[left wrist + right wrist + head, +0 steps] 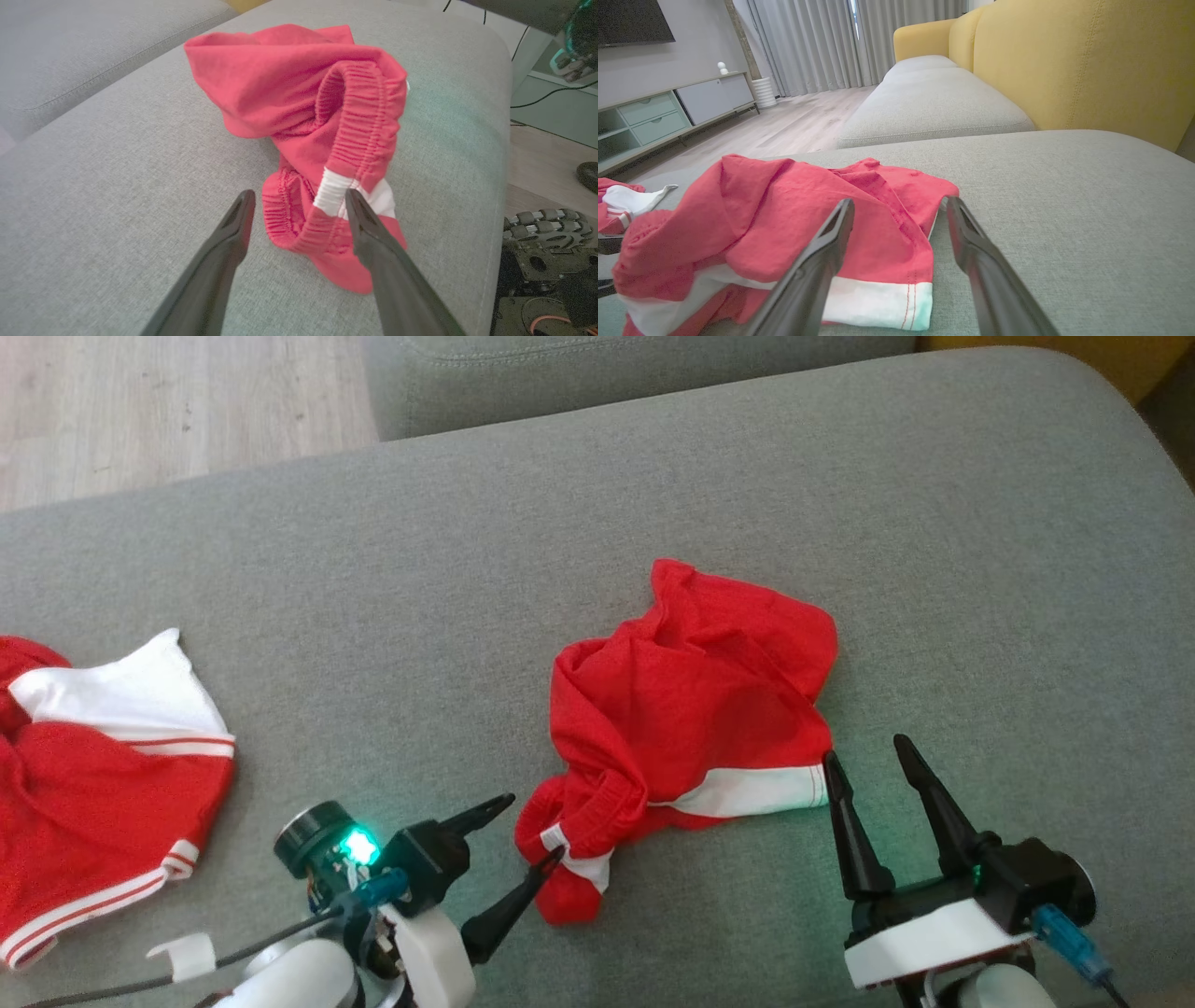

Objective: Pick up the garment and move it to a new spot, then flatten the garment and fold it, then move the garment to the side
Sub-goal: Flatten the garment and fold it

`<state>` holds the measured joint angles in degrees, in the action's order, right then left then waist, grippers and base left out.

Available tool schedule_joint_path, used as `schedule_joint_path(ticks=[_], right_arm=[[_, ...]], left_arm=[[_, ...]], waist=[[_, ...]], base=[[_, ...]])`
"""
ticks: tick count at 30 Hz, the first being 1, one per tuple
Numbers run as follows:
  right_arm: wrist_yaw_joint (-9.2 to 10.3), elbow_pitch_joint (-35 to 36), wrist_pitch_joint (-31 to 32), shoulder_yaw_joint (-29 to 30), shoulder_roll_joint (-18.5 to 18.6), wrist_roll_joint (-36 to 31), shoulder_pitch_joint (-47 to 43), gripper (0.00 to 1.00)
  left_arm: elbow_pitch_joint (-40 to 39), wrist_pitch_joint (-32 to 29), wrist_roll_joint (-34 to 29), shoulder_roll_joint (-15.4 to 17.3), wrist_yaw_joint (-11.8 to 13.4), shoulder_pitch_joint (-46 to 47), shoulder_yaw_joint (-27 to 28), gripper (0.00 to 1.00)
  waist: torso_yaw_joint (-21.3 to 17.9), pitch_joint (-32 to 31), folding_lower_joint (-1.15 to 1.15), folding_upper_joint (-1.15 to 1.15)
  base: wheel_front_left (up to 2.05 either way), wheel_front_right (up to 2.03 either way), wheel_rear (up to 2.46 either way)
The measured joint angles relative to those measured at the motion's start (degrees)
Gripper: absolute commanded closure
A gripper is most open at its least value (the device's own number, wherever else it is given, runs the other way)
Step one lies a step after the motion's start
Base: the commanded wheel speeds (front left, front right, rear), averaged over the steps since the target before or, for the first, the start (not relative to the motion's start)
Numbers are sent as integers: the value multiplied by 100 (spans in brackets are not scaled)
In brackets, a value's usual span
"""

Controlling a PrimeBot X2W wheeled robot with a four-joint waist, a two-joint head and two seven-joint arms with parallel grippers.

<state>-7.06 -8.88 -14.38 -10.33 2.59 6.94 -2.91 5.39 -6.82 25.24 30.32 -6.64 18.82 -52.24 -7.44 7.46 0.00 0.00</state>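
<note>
Both arms reach low over the grey fabric sofa cushion (467,569). The left gripper (534,824) angles rightward and the right gripper (864,748) points away, both spread wide and empty. Between them lie the crumpled red shorts with white bands (691,709) (elastic waistband (364,116) nearest the left gripper), long axis slanting near-left to far-right.

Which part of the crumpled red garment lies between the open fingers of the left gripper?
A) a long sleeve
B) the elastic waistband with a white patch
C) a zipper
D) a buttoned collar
B: in the left wrist view, the gathered elastic waistband of the red garment, with its white patch, sits between the spread fingers of the left gripper.
</note>
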Motion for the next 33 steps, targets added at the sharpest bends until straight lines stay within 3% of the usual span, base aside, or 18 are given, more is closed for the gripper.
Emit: schedule_joint_path(ticks=[5, 12, 15, 16, 17, 20, 22, 30, 33], right_arm=[[0, 26, 0, 29, 0, -46, 1, 0], [0, 73, 0, 80, 0, -51, 9, 0], [0, 71, 0, 90, 0, -94, 9, 0], [0, 71, 0, 89, 0, -94, 9, 0], [0, 70, 0, 90, 0, -94, 9, 0], [0, 68, 0, 87, 0, -94, 9, 0], [0, 66, 0, 87, 0, -94, 9, 0], [0, -121, 0, 11, 1, -89, -1, 0], [0, -409, 0, -65, -2, -89, -8, 0]], left_arm=[[212, 86, 73, -44, -47, 147, -194, 0], [320, 237, 160, -126, -80, 389, -598, 7], [348, 276, 193, -130, -93, 529, -829, 18], [359, 294, 272, -129, -93, 588, -938, 38], [367, 296, 307, -127, -93, 603, -968, 51], [396, 294, 385, -118, -93, 644, -1093, 72], [407, 294, 453, -111, -93, 671, -1114, 100], [319, 419, 665, 5, -90, 666, -1138, 100], [183, 548, 795, 103, 30, 651, -1003, 100]], waist=[[-26, 42, 0, 0], [-22, 67, 0, 0], [-16, 65, 0, 0], [-15, 58, 0, 0], [-14, 51, 0, 0], [-15, 35, 0, 0], [-11, 18, 0, 0], [79, -75, 0, 0], [145, -107, -1, 0]], base=[[0, 0, 0], [0, 0, 0], [0, 0, 0], [0, 0, 0], [0, 0, 0], [0, 0, 0], [0, 0, 0], [0, 0, 0], [0, 0, 0]])
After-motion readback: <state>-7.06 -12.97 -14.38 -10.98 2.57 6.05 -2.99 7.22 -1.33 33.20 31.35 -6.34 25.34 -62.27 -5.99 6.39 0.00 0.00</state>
